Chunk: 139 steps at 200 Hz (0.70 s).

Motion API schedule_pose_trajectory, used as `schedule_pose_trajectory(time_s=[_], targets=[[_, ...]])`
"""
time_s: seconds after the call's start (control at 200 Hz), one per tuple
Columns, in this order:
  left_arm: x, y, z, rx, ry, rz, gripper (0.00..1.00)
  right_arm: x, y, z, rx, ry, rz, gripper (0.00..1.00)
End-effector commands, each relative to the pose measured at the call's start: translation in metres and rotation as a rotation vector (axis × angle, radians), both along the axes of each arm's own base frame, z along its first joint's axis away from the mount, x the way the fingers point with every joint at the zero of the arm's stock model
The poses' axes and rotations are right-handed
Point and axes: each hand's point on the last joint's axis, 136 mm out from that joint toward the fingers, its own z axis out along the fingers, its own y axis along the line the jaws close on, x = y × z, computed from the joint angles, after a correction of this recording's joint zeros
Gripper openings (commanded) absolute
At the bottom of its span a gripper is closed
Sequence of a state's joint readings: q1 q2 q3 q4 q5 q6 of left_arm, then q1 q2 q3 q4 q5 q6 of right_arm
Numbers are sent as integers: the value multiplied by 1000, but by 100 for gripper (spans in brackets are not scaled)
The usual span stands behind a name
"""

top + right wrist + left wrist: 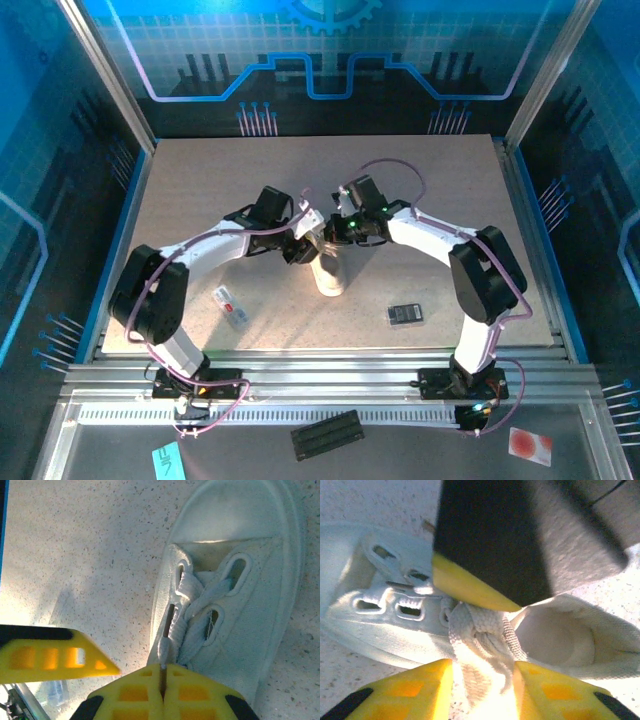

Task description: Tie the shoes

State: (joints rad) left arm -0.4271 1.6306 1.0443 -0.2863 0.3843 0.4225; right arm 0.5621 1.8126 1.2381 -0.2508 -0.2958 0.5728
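The white shoe lies in the middle of the table, toe towards the back. Both grippers hang close together over its laced top. My left gripper has its yellow jaws apart, with the knotted pale lace running up between them from the eyelets. My right gripper is shut, and the thin end of a lace comes out of the seam between its pads. The shoe's side and open collar show under the left gripper. Its toe cap and eyelets show under the right one.
A small black device lies right of the shoe and a flat white-and-red packet lies to its left. A black strip and a red-and-white item rest on the front ledge. Blue walls enclose the table.
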Motion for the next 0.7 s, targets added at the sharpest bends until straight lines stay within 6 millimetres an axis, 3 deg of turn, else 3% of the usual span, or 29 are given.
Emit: schedule_pose_trajectory(time_s=[0.0, 0.205, 0.43, 0.69], targets=[[12, 15, 40, -159, 1, 104, 43, -4, 12, 20, 52, -133, 95, 1], [50, 35, 69, -339, 103, 297, 45, 1, 22, 31, 101, -242, 194, 2], [79, 29, 58, -463, 287, 486, 47, 4, 27, 31, 159, -267, 246, 2], [77, 17, 36, -625, 434, 530, 46, 3, 24, 22, 180, -247, 251, 2]])
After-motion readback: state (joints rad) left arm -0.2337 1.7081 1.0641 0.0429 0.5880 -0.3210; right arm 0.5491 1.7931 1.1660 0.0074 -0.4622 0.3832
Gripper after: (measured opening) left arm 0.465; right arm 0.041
